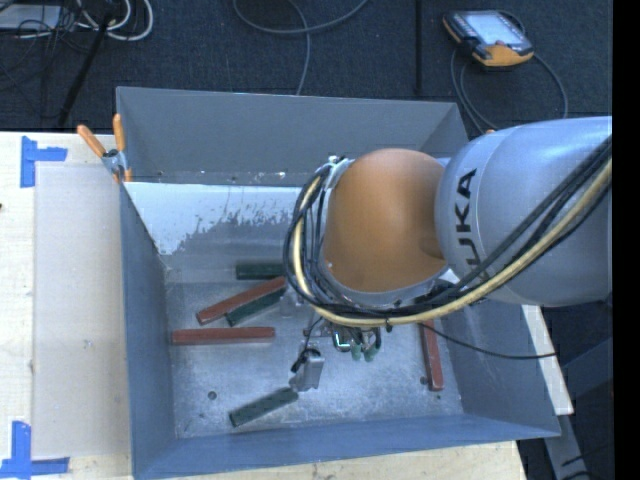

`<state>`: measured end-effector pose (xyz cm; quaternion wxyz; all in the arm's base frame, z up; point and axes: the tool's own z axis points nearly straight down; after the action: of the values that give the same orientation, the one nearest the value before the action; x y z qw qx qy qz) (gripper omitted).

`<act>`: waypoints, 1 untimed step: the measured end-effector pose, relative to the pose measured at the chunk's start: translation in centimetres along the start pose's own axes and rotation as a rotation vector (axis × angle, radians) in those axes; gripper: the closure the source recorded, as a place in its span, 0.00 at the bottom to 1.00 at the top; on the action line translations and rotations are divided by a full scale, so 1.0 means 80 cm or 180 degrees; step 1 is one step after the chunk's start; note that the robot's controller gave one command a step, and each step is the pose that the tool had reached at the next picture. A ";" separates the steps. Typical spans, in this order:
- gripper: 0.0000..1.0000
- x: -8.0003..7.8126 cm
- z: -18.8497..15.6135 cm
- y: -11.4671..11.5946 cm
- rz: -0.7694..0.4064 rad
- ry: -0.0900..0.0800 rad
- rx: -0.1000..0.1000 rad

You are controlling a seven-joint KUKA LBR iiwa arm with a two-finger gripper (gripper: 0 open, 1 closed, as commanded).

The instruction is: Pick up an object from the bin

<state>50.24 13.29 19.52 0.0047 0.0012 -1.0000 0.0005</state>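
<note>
Grey metal bin (200,383), front floor: my gripper (307,368) just above dark green flat bar (262,406); grip state unreadable.

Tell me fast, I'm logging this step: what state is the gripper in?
Gripper: cannot be told. It hangs by the right end of a dark green flat stick near the grey metal bin front wall.

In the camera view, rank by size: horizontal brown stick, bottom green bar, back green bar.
1. horizontal brown stick
2. bottom green bar
3. back green bar, though the arm may hide its right end
</note>
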 end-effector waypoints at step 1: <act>0.00 -0.002 -0.005 -0.001 0.0012 -0.0024 -0.0004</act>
<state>50.43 13.22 19.88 0.0010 -0.0007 -1.0000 -0.0001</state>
